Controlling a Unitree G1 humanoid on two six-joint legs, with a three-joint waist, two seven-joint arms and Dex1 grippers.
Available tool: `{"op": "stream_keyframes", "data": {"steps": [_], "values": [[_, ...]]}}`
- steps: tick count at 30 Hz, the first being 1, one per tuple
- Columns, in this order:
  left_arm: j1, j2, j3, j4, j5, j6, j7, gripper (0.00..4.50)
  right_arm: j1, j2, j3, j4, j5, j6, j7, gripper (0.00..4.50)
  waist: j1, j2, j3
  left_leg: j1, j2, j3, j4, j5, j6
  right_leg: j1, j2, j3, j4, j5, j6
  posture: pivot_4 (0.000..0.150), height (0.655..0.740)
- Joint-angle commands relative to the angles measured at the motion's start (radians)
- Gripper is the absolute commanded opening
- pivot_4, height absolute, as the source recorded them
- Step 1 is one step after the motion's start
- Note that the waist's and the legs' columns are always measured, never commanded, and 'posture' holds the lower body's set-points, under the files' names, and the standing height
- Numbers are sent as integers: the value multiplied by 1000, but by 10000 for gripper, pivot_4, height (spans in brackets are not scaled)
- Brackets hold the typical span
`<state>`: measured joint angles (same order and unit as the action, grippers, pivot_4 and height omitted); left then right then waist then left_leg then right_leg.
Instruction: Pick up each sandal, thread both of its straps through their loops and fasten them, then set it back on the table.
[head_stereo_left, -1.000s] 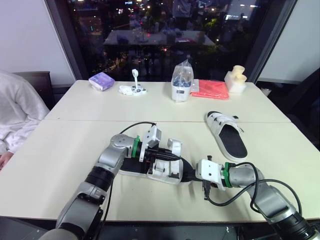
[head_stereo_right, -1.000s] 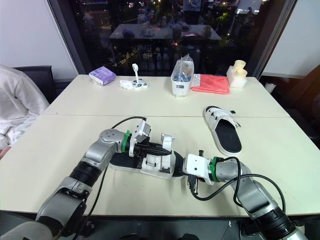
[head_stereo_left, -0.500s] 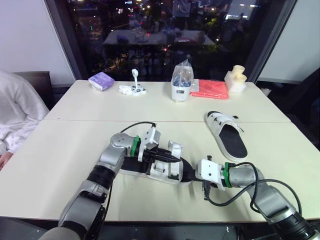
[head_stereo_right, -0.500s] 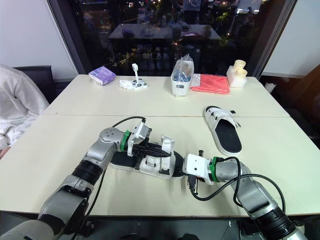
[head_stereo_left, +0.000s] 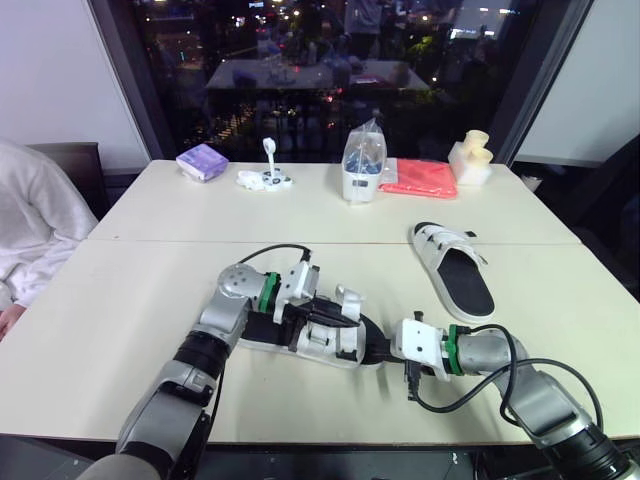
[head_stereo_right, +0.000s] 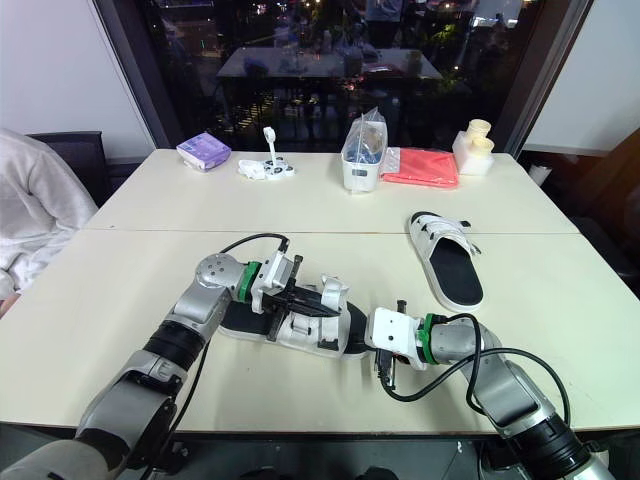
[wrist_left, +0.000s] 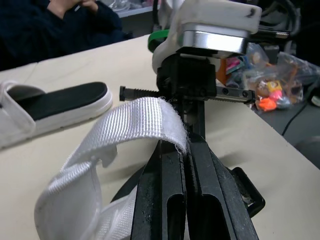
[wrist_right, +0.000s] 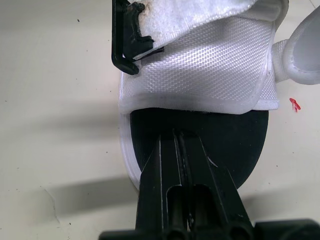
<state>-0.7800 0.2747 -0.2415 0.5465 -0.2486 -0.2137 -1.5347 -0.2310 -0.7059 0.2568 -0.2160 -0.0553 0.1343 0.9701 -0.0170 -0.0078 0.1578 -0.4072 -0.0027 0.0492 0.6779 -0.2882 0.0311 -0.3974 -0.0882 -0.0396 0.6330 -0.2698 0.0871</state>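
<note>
A white sandal with a black footbed (head_stereo_left: 310, 338) lies in the middle of the near table. My left gripper (head_stereo_left: 335, 312) is shut on the end of one of its white woven straps (wrist_left: 135, 125), which is held raised and curled over the sandal. From the right, my right gripper (head_stereo_left: 378, 350) rests, shut and empty, on the sandal's black footbed (wrist_right: 235, 150). The other strap, with its black buckle (wrist_right: 125, 47), lies over the footbed. A second sandal (head_stereo_left: 455, 265) rests flat at the right, apart from both grippers.
Along the far table stand a purple packet (head_stereo_left: 203, 160), small white items (head_stereo_left: 266, 178), a clear bag in a white tub (head_stereo_left: 362, 165), a red cloth (head_stereo_left: 420, 178) and a cream object (head_stereo_left: 471, 157). A person's white sleeve (head_stereo_left: 30, 230) shows at the left edge.
My left gripper has turned a little with the strap, but has otherwise barely moved. The right gripper and the second sandal have not moved.
</note>
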Motion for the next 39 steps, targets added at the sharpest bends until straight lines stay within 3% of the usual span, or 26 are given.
{"op": "stream_keyframes", "data": {"steps": [1, 11, 18, 28, 34, 37, 39], "values": [[14, 6, -17, -26, 8, -70, -39, 584, 21, 6, 48, 21, -23, 25, 10, 0, 0, 0, 0, 0, 0, 0, 0, 0, 0, 0, 0, 0, 0, 0, 0, 1500, 7400], [22, 39, -64, 0, -6, -234, -80, 584, 21, 5, 49, 20, -22, 26, 12, 0, -1, 0, 0, 0, 0, 0, -1, 0, 0, 0, 0, 0, -1, 0, 0, 1500, 7400], [-30, 44, -70, 56, -30, -240, -80, 584, 22, 3, 49, 20, -22, 26, 12, 0, -1, 0, 0, 0, 0, 0, -1, 0, 0, 0, 0, 0, -1, 0, 0, 1500, 7400], [28, 108, -192, -46, -79, -288, -80, 584, 29, 1, 48, 11, -22, 32, 10, 0, -2, 0, 0, 0, 0, 0, -2, 0, 0, -1, 0, 0, -2, 0, 0, 1500, 7400], [30, 113, -205, 21, -17, -388, -80, 584, 27, 2, 50, 12, -22, 34, 9, 0, -3, 0, 0, 0, 0, 0, -3, 0, 0, -1, 0, 0, -2, 0, 0, 1500, 7400], [36, 111, -192, 47, 17, -401, -69, 8944, 25, 4, 51, 13, -22, 33, 8, 0, -2, 0, 0, 0, 0, 0, -4, 0, 0, -1, 0, 0, -2, 0, 0, 1500, 7400], [37, 111, -181, 54, 25, -390, -55, 18858, 25, 5, 51, 14, -22, 33, 7, 0, -2, 0, 0, 0, 0, 0, -4, 0, 0, -1, 0, 0, -2, 0, 0, 1500, 7400]]}}
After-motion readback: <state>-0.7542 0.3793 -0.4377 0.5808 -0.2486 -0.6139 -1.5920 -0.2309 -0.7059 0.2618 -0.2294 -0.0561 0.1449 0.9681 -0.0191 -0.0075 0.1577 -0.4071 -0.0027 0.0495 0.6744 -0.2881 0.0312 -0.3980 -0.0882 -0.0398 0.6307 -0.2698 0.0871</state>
